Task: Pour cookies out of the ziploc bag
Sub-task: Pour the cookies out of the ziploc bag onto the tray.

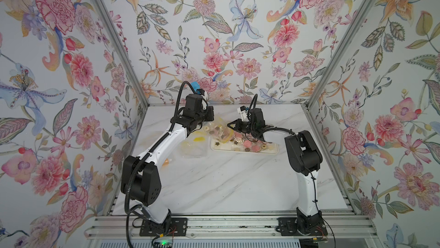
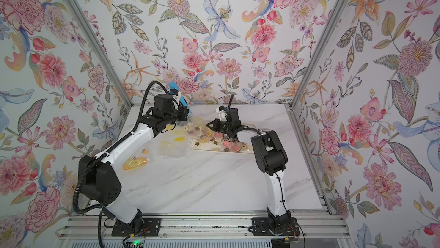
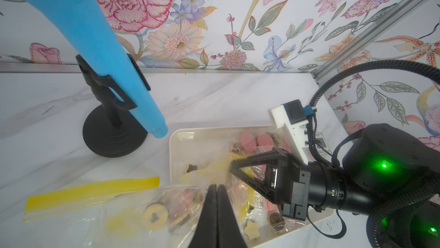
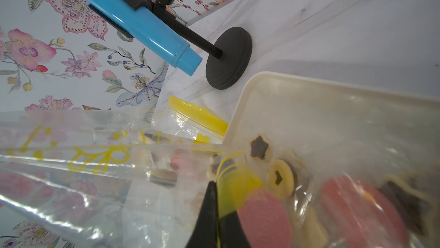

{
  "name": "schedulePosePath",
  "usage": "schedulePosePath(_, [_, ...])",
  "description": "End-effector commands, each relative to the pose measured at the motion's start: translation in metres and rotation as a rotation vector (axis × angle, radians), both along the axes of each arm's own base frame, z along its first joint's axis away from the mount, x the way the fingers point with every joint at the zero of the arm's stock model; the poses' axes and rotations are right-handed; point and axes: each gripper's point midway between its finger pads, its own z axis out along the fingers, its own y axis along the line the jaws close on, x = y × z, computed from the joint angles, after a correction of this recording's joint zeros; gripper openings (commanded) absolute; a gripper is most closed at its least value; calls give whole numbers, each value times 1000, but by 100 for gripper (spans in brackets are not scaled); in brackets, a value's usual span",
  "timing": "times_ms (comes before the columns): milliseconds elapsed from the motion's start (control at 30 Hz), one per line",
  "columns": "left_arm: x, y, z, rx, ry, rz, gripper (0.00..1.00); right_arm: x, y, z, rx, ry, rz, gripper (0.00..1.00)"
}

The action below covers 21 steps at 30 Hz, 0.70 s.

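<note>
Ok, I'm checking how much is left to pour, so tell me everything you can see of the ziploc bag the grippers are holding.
The ziploc bag is clear, crinkled plastic with yellow printed doodles and a yellow zip strip. The left gripper is shut on its clear wall, the right gripper on the yellow strip at its mouth. It hangs slanted over the edge of the cream tray, with several cookies inside.

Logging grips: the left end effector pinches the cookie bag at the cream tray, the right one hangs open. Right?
No: the right end effector is shut on the bag, per the right wrist view. The left end effector does pinch it at the cream tray.
</note>
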Motion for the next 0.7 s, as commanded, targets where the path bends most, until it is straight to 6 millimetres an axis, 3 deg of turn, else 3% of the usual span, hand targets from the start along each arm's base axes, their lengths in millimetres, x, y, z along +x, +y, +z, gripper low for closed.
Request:
schedulePosePath(0, [-1,-5,12,-59,-34,-9,0,2,-18,-3,-37,5,-33,0])
schedulePosePath(400, [1,-55,8,-90,-27,-83,0,3,-71,7,-50,-11,-118,0])
schedulePosePath(533, [1,-58,15,-86,-41,-91,0,4,-82,10,-40,-8,-141,0])
schedulePosePath(667, [0,-50,27,-44,-60,-79,0,0,-74,12,-24,-7,-118,0])
